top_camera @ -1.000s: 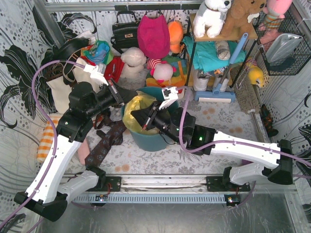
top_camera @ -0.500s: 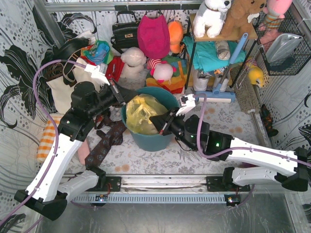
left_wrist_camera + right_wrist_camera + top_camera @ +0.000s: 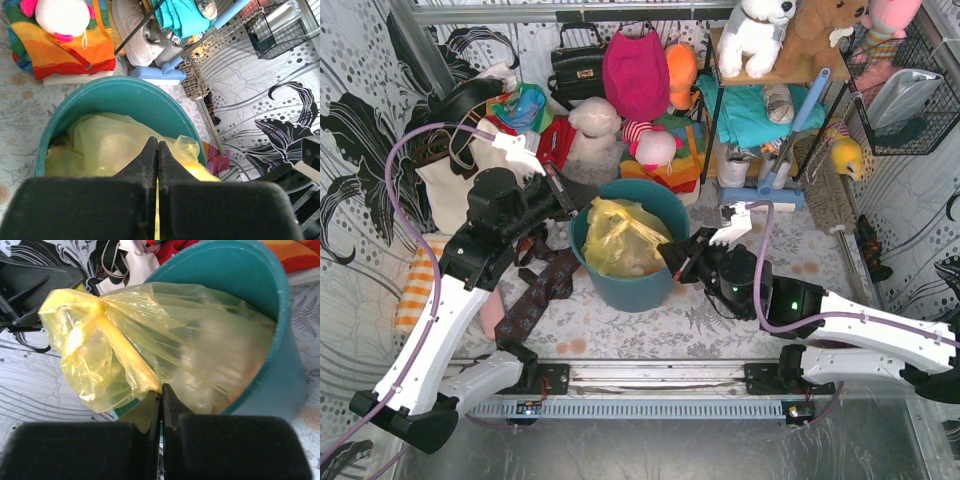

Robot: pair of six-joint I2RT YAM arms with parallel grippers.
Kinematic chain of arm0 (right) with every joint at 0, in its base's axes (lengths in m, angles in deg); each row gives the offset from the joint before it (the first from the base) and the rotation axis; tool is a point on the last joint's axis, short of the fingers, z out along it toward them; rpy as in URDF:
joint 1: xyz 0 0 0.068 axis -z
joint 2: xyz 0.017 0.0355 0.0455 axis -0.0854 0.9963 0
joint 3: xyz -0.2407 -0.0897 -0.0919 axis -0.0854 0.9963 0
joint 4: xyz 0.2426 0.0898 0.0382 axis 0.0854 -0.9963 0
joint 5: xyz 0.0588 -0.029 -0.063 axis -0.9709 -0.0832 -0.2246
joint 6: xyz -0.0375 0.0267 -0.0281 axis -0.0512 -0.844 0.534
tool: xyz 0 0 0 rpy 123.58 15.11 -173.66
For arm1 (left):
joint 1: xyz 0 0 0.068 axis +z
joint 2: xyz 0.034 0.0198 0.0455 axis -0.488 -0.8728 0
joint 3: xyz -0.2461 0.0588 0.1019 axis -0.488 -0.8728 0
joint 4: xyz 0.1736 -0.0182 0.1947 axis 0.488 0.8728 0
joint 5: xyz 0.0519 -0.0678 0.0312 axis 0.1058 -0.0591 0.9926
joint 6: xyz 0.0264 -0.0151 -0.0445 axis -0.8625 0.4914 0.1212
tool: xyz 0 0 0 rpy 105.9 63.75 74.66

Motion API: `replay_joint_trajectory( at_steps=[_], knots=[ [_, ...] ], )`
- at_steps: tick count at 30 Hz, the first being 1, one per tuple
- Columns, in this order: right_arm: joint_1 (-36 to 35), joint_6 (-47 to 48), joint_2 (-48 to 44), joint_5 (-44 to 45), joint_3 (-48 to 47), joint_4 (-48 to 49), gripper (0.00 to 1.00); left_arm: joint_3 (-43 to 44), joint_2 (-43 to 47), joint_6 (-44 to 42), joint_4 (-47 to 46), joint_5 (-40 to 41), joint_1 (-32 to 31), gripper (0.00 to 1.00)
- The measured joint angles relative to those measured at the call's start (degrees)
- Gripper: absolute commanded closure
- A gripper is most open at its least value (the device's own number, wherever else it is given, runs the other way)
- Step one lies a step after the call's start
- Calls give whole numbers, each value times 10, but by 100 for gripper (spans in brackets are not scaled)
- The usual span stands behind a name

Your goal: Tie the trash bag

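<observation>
Top external: left gripper (image 3: 563,204) pinched the trash bag (image 3: 620,236) (ten o'clock side); right gripper (image 3: 672,256), three o'clock, closed tight, touching it.

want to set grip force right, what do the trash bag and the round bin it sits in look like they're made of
Trash bag: thin plastic film, probably polyethylene. It is translucent yellow and glossy, with fine wrinkles and pale contents showing through.
Bin: looks like rigid moulded plastic. It is opaque teal and smooth, with a soft sheen and an even rim. Painted metal cannot be fully ruled out.
</observation>
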Motion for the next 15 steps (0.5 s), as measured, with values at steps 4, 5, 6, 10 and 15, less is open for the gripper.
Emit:
replay_joint_trajectory(
  at_steps=[4, 5, 6, 10, 15],
  knots=[
    [0, -10, -20, 20, 5, -29, 100, -1, 1, -5, 7, 14, 0, 100],
    [0, -12, -26, 25, 7, -37, 100, -2, 2, -6, 8, 17, 0, 100],
    [0, -13, -31, 30, 9, -42, 100, -4, 4, -6, 8, 21, 0, 100],
    [0, -18, -42, 47, 9, -62, 100, -15, 12, -11, 9, 36, 0, 100],
    [0, -23, -47, 60, 9, -85, 100, -24, 23, -19, 16, 64, 0, 100]
  ],
)
